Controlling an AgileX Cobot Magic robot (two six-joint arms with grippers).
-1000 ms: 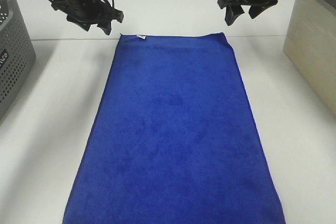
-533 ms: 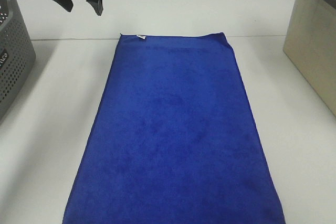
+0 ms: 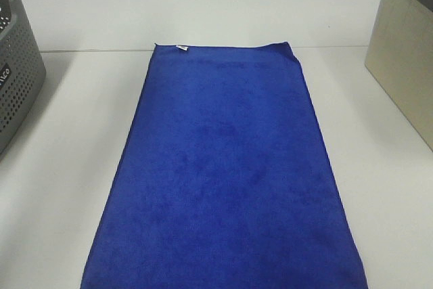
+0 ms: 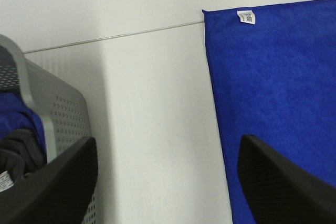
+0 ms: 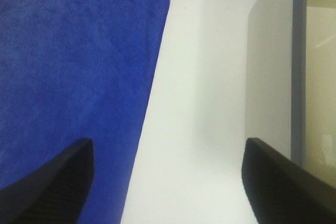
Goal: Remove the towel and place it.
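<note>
Both jaws stand apart and empty; your towel (image 3: 223, 174) already lies flat on the table (image 3: 61, 167), so placing looks done.

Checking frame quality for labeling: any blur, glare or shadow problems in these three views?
Exterior high: even light, sharp, no glare on the towel. Left wrist: sharp, white tag resolved, soft shadow beside the grey basket. Right wrist: softer focus, towel nap smeared, beige bin wall in shade.
</note>
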